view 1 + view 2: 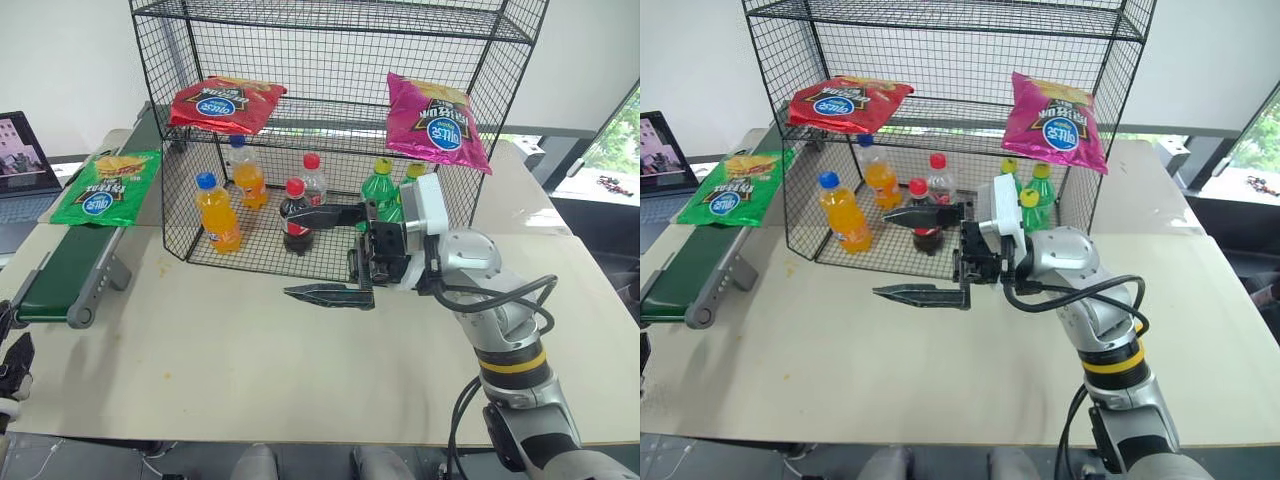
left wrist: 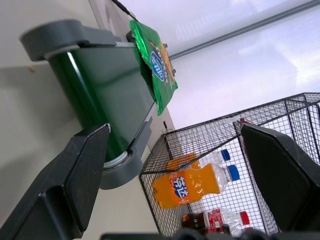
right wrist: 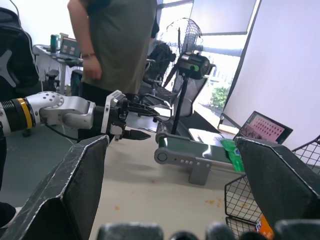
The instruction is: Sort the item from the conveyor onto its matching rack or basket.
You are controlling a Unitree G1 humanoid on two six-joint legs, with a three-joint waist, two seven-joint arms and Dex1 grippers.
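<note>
The item, a glossy green chip bag (image 1: 105,185) with a blue logo, lies flat about midway along the conveyor (image 1: 58,282), a dark-green belt along the table's left side. Right of it stands the rack (image 1: 340,30), a tall black wire-mesh unit. My right gripper (image 1: 290,252) hangs open in front of the rack's lower tier, pointing left, with nothing between its fingers. Beyond the conveyor's near end, my left gripper (image 3: 157,124) is open and empty; its wrist view looks along the belt (image 2: 105,85) to the green bag (image 2: 157,65).
A red bag (image 1: 225,103) and a magenta bag (image 1: 435,120) lie on the rack's middle shelf. Orange (image 1: 218,212), cola (image 1: 296,218) and green (image 1: 380,190) bottles stand on its bottom tier. A laptop (image 1: 25,150) sits far left. A person (image 3: 115,45) stands beyond the table's left side.
</note>
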